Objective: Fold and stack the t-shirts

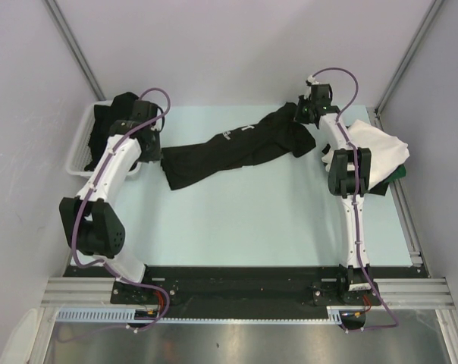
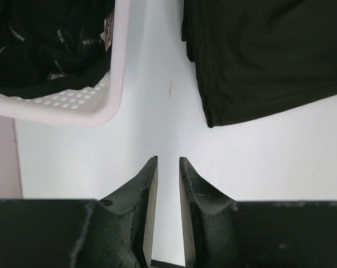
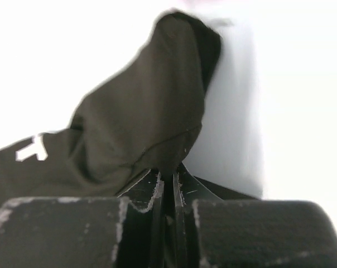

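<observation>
- The black t-shirt (image 1: 229, 148) is laid out long and rumpled across the middle of the table (image 1: 252, 227), running from the near left up to the far right.
- White block lettering (image 1: 236, 133) can be seen around the middle of it (too small to be read from the top view).
- The far right end of that shirt is pinched by the right gripper (image 3: 168, 174). In the right wrist view the jaws are clenched on the black fabric, which is bunched up in a hump just past the fingertips.
- The left gripper (image 2: 167, 161) is held well above bare table, between the basket (image 2: 104, 103) and the near left end of the shirt. Its jaws are parted by only a narrow gap, and nothing is gripped between them.
- The shirt's hem is not touched by the left fingers (image 2: 143, 178); it lies a bit beyond them, to the right.
- The white slotted basket sits at the far left edge of the table, and more black shirts (image 1: 111, 121) are piled inside it (small repeated "NEW YORK" print shows on one in the left wrist view).
- Over on the right side, a folded white t-shirt (image 1: 377, 144) is stacked on a dark green t-shirt (image 1: 399, 173), of which only an edge peeks out at the near right.
</observation>
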`<state>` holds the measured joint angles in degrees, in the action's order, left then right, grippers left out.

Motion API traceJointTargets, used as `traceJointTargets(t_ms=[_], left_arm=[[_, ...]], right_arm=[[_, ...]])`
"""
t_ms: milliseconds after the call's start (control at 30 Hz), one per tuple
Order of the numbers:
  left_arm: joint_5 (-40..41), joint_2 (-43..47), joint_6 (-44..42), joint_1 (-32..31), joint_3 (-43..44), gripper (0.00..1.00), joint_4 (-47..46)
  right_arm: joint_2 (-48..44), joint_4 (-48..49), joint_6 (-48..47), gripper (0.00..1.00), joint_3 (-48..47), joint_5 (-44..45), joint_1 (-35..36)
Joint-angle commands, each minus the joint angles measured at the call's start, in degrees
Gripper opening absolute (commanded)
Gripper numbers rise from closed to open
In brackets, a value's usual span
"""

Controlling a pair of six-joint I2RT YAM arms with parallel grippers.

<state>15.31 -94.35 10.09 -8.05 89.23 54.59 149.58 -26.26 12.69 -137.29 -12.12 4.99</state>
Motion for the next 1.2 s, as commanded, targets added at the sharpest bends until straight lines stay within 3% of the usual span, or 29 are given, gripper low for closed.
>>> traceJointTargets(t_ms=[0,300,333,400,433,467,500,667,900,1167], left_arm=[[0.86,4.70,0.99,-1.08,-3.53,0.26,-1.41],[0.33,4.52,1.78,-1.70,-4.42,0.25,-1.50],[0.25,4.52,1.69,-1.70,-3.98,0.25,-1.41],[-0.02,4.17,1.60,-1.88,-3.10,0.25,-1.24],[0.07,4.08,1.60,-1.96,-2.84,0.26,-1.15],[-0.02,4.08,1.60,-1.97,-2.75,0.26,-1.24],[-0.02,4.08,1.69,-2.05,-2.75,0.25,-1.33],[-1.33,3.82,3.09,-2.32,-4.85,0.26,-4.74],[-3.36,-1.01,7.14,-3.54,-10.31,0.30,-14.59],[-3.89,-16.20,6.27,-4.25,-0.83,0.33,-17.41]], right_arm=[[-0.34,14.56,2.51,0.08,-2.63,-0.89,-0.25],[1.86,14.58,2.61,0.12,-2.02,-0.36,-0.60],[1.94,14.14,2.61,0.22,-1.58,-0.10,-0.69],[1.68,14.39,2.52,0.33,0.61,0.08,-0.86],[1.59,14.40,2.87,0.45,1.06,0.43,-0.95],[1.42,14.13,3.04,0.92,1.41,1.13,-1.04],[1.33,13.96,2.96,0.99,1.68,1.83,-1.21],[-2.00,15.80,2.69,1.00,4.84,2.10,-1.39],[-17.01,16.07,2.08,1.00,13.62,2.19,-2.01],[-35.48,14.75,1.46,1.00,25.92,0.70,-2.01]])
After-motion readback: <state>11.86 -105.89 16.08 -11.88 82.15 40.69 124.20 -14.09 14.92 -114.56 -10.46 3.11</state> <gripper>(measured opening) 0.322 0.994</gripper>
